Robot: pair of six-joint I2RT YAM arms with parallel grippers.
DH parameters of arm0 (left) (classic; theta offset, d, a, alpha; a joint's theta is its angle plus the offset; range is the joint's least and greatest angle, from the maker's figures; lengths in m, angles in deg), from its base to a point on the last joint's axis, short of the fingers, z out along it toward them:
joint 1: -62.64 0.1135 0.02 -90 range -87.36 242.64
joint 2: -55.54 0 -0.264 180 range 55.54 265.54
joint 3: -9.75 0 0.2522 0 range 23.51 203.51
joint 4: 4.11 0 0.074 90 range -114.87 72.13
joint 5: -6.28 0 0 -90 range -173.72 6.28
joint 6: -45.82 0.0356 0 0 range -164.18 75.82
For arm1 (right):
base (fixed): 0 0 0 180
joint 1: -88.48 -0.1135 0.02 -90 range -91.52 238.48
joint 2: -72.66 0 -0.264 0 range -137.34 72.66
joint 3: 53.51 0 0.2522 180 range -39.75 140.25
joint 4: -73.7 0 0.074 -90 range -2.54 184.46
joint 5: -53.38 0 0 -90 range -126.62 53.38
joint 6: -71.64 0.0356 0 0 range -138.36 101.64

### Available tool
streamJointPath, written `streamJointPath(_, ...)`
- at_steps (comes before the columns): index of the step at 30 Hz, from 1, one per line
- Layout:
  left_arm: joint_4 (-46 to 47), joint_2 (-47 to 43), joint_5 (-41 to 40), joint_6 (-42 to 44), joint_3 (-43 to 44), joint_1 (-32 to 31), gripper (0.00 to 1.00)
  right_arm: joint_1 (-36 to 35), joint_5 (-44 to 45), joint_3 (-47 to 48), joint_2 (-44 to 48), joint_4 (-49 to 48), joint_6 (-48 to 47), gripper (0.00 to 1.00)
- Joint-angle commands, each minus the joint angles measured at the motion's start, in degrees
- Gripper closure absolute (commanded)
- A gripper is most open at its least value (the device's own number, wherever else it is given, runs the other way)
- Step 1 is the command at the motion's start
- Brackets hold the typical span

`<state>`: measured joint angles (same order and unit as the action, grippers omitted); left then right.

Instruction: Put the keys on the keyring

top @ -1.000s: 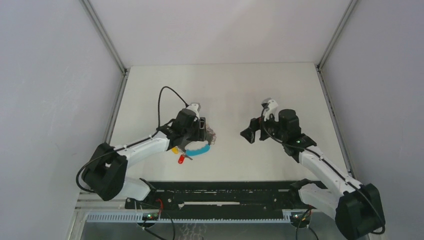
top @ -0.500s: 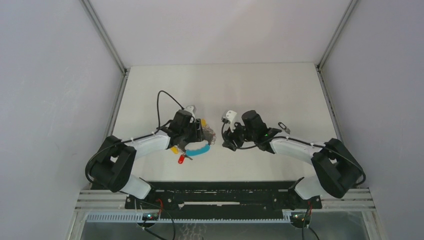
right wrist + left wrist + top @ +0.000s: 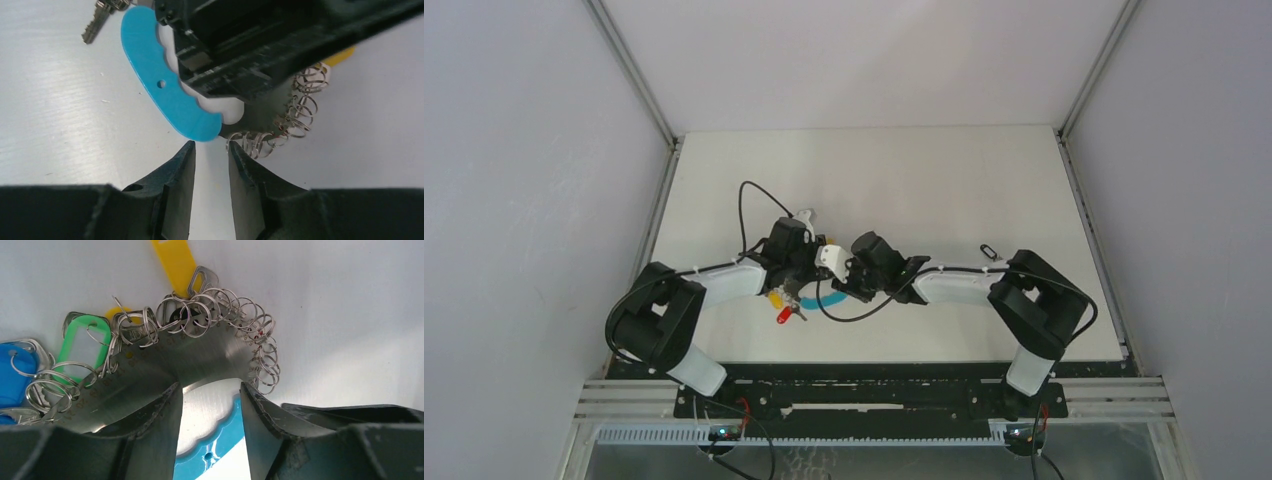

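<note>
The keyring lies flat on the tabletop, a bit left of centre in the top view. Your left claw is planted right over its grey band. The fingers stand apart and the band shows face-on through the gap, so it's not pinching the metal. Can't tell if it's actually pressing the ring down.

Your right claw is empty, with its fingers only a slit apart. The tips are just short of the pointed end of the turquoise segment and the nearest split rings.

My read is you're lining up a grab at that edge. Open a touch wider first, go in low and slow, and pick one target. Those loops overlap, so snagging two is easy. Don't shove either, because the ring probably slides if the left isn't pinning it.

The main obstacle is your own left claw. In the right wrist view it fills the top of the frame, right above where you want to be.

The keys are bunched on the far side of the ring. In the left wrist view the yellow tag is at the top, with the green tag and blue tag at the left. A red tag sits lower left of the ring in the top view.

There's also a small dark clip-like thing well off to the right, no bother.
</note>
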<state>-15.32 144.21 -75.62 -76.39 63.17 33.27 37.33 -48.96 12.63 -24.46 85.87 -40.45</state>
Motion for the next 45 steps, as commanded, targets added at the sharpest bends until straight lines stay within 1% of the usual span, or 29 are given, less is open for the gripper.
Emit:
streamJointPath(1, -1.41, 2.25, 1.37, 0.27, -0.09, 0.36, 0.49, -2.07, 7.23, 3.79, -3.28, 2.66, -4.71, 0.70)
streamJointPath(8, -2.11, 2.29, 0.74, 1.12, -0.04, 0.41, 0.49, -2.61, 10.51, 4.57, -5.70, 3.10, -6.02, 0.71)
streamJointPath(12, -2.18, 2.39, 0.74, 1.30, -0.05, 0.37, 0.49, -2.80, 13.78, 5.10, -7.25, 3.21, -6.58, 0.73)
streamJointPath(17, -2.25, 2.82, 1.05, 1.62, 0.15, 0.43, 0.50, -2.72, 13.54, 5.14, -7.53, 2.30, -7.23, 0.73)
streamJointPath(21, -2.38, 2.66, 1.18, 1.88, 0.06, 0.37, 0.50, -2.62, 12.82, 6.12, -8.65, 3.19, -7.55, 0.80)
streamJointPath(25, -2.33, 2.40, 1.26, 1.91, 0.06, 0.44, 0.50, -2.35, 12.25, 6.15, -8.84, 3.46, -7.60, 0.97)
streamJointPath(26, -2.29, 2.21, 1.37, 1.90, 0.07, 0.39, 0.50, -2.27, 12.13, 6.16, -8.68, 3.70, -7.50, 1.00)
streamJointPath(27, -2.16, 1.71, 1.49, 1.84, 0.02, 0.44, 0.50, -2.18, 11.93, 6.11, -8.44, 4.05, -7.41, 1.00)
streamJointPath(30, -0.89, -0.33, 1.88, 1.22, -1.05, 0.41, 0.50, -1.48, 10.09, 6.05, -6.69, 5.34, -6.62, 1.00)
streamJointPath(32, 0.25, -2.31, 2.32, 0.66, -1.92, 0.45, 0.49, -0.75, 7.70, 5.13, -3.88, 5.45, -5.57, 1.00)
streamJointPath(36, 3.21, -7.49, 2.85, -0.08, -4.82, 0.45, 0.49, 1.21, 1.88, 1.95, 2.82, 4.14, -3.40, 1.00)
streamJointPath(42, 10.57, -15.80, 6.03, 0.03, -9.69, 0.45, 0.47, 5.11, -8.24, -2.69, 11.59, 1.00, -0.27, 1.00)
streamJointPath(44, 11.31, -17.67, 5.10, 0.00, -10.80, 0.49, 0.46, 6.61, -9.71, -3.96, 12.70, -0.64, 0.50, 1.00)
streamJointPath(45, 10.73, -18.00, 4.58, -0.04, -10.86, 0.45, 0.45, 6.83, -9.06, -4.11, 12.65, -0.37, 0.50, 1.00)
